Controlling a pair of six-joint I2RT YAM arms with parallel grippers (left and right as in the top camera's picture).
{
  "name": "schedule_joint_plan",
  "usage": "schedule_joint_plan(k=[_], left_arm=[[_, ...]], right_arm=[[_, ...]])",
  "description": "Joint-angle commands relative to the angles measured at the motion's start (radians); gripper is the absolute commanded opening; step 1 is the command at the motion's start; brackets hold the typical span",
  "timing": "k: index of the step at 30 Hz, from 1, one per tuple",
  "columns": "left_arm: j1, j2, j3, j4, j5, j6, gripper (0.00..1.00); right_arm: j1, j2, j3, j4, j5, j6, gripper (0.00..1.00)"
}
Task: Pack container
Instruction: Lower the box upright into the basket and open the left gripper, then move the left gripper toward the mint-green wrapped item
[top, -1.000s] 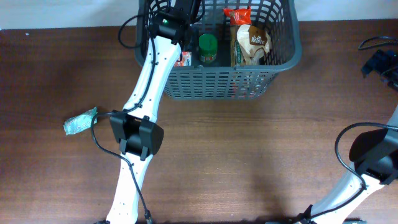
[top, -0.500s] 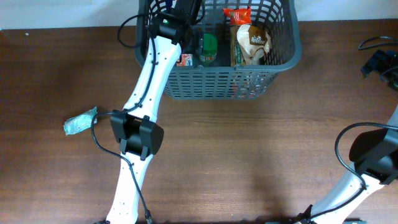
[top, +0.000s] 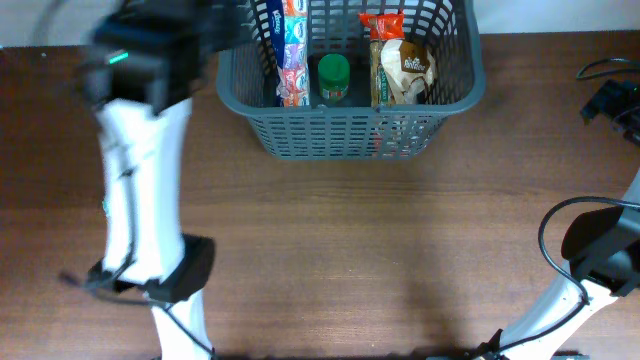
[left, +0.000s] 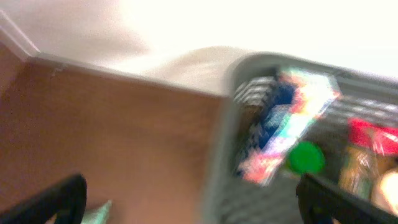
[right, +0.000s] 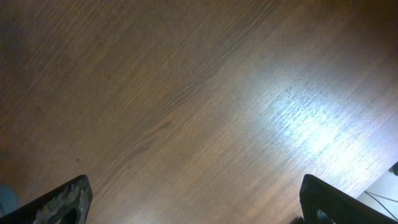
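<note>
The dark grey slotted container (top: 340, 135) stands at the table's far edge. It holds a colourful packet (top: 291, 50), a green-lidded jar (top: 333, 75), a brown bag (top: 402, 65) and a red packet (top: 384, 22). My left gripper (top: 160, 45) is motion-blurred, to the left of the container. In the left wrist view the left gripper (left: 193, 208) is open and empty, with the container (left: 217, 168) and the colourful packet (left: 292, 124) ahead on the right. My right gripper (right: 199, 202) is open and empty over bare wood.
A pale teal packet (left: 96, 213) lies on the table, at the bottom left of the left wrist view; my left arm mostly hides it in the overhead view. My right gripper and its cable hang over the table's far right edge. A white wall runs behind the container.
My left gripper has come out of the container and swung fast to the left. The colourful packet now stands uncovered inside the container. The right arm has not moved.
</note>
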Motion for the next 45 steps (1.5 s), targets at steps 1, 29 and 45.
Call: schedule_joint_plan(k=[1,29,45], left_arm=[[0.093,-0.026,-0.005,-0.127,-0.063,-0.251,0.99],[0.543,-0.038,-1.035,0.142,0.233,-0.975,0.99],[0.586,-0.037,-1.366,0.408,0.217,-0.975,0.99]], right_arm=[[-0.006,0.003,-0.004,0.001,0.019,0.009,0.99],[-0.006,0.003,-0.004,0.001,0.019,0.009,0.99],[-0.006,0.003,-0.004,0.001,0.019,0.009,0.99]])
